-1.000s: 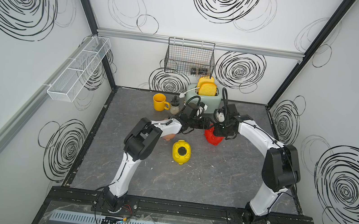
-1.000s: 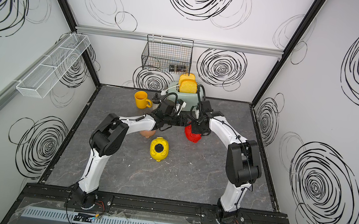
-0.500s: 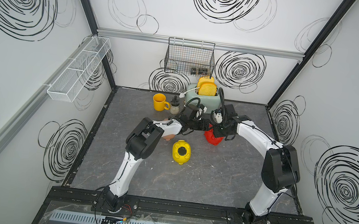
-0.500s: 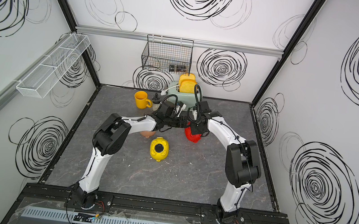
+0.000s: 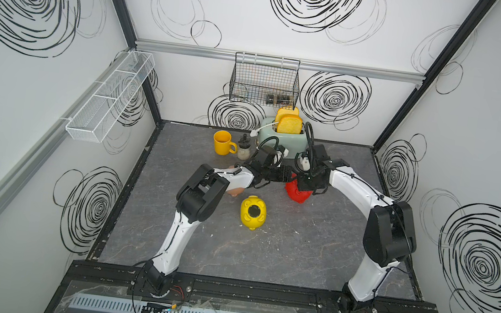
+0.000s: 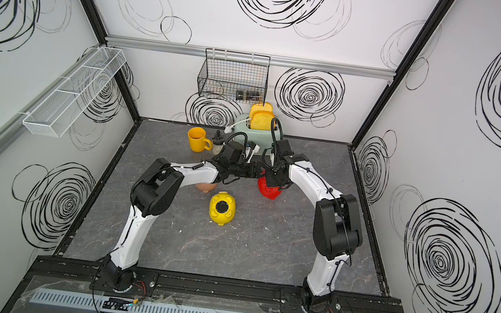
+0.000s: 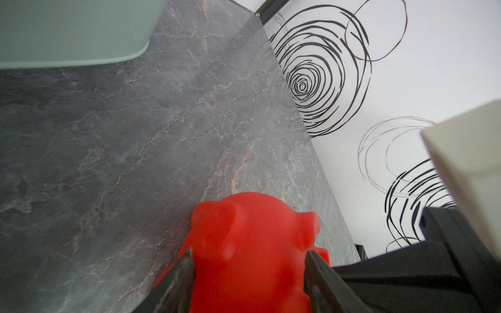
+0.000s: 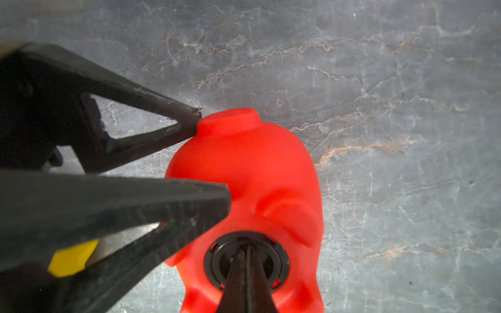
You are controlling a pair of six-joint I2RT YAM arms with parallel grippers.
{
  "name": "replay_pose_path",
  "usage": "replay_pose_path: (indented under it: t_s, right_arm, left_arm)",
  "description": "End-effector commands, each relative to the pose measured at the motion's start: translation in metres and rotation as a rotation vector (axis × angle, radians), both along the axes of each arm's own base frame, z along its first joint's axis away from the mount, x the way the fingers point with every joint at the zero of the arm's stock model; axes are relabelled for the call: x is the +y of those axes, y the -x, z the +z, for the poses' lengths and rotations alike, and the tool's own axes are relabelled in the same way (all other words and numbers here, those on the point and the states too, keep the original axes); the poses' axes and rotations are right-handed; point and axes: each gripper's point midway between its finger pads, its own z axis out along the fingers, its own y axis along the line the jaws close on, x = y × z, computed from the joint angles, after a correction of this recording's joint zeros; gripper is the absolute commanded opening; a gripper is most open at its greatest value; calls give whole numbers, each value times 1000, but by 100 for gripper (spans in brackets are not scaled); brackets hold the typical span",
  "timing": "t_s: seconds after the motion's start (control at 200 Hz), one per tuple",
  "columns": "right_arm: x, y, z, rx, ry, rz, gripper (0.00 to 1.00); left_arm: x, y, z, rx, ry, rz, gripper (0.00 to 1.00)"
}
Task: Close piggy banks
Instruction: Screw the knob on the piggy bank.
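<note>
The red piggy bank lies belly-up at mid-table, just in front of the toaster. My left gripper is part open at it, a finger beside each flank of the red body. My right gripper is shut, its joined tips pressed into the middle of a black plug seated in the belly hole of the red pig. The yellow piggy bank lies belly-up with a black disc in its hole. The pink piggy bank is mostly hidden under my left forearm.
A mint toaster with two toast slices stands at the back wall, close behind both wrists. A yellow mug and a small bottle sit to its left. A wire basket and a white mesh shelf hang on the walls.
My left gripper's jaws have narrowed slightly at the red piggy bank. The right wrist has shifted slightly over the pig; its jaws stayed shut.
</note>
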Motion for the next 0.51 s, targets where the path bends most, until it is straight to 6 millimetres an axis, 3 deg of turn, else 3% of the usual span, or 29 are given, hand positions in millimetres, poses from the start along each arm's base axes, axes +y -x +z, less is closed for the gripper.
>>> replay_pose_path:
  t_s: [0.0, 0.5]
  right_arm:
    - [-13, 37, -52, 222, 52, -105, 0]
    - [-1, 33, -34, 262, -90, -328, 0]
  left_arm:
    - [-8, 11, -20, 38, -3, -39, 67]
    - [-11, 15, -23, 37, -12, -47, 66]
